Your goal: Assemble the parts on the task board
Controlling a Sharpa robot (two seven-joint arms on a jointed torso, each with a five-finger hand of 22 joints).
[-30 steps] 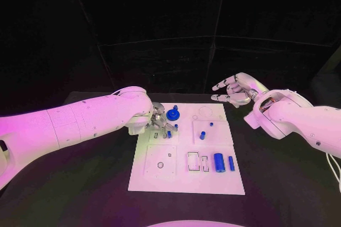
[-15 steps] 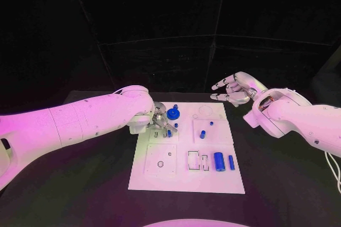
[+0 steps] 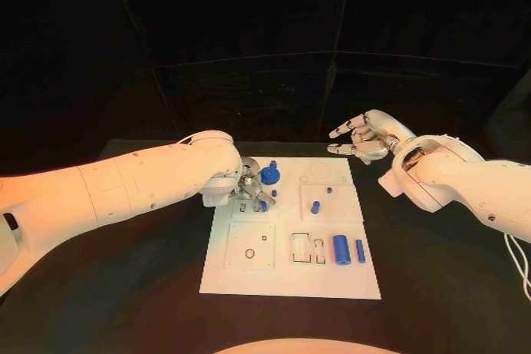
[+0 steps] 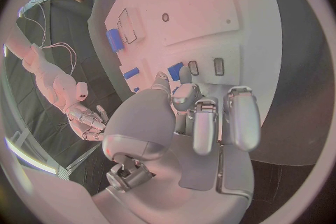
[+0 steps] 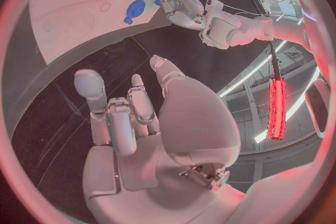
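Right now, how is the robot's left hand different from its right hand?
The left robot hand is down on the white task board, fingers among the small blue parts, while the right robot hand hovers off the board's far right corner, above the black table. The left hand's fingers curl beside a blue piece; the right hand's fingers are spread and hold nothing. Both are silver hands on white arms.

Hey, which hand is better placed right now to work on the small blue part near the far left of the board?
Left. The left hand is down on the task board, its fingers beside the small blue part. The right hand hangs open off the board's far right corner.
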